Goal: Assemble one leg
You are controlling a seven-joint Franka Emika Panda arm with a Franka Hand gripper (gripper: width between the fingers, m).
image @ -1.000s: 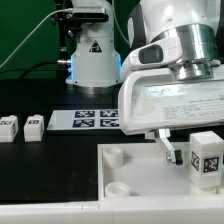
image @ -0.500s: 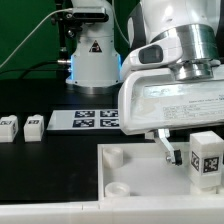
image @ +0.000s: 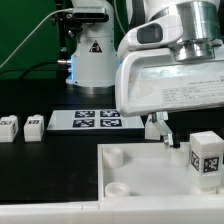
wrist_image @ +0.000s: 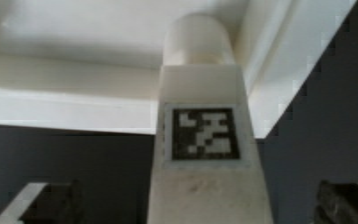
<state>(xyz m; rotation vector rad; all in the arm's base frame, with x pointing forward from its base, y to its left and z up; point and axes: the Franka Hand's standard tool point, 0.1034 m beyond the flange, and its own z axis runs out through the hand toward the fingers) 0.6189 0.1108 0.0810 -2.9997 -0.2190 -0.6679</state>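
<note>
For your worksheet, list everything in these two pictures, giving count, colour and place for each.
legs: four, white with black-and-white tags; two on the table at the exterior view's left, one upright on the tray piece at its right, one behind the tray piece.
tray piece: one, white, nearest the camera.
marker board: one, white, behind the tray piece.
table: one, black.
device: one, white, at the back.
pincer: one, open, above the tray piece.

The leg (image: 207,158) is white, bearing a black-and-white square tag. The table (image: 45,165) is black. The marker board (image: 95,119) is white.
</note>
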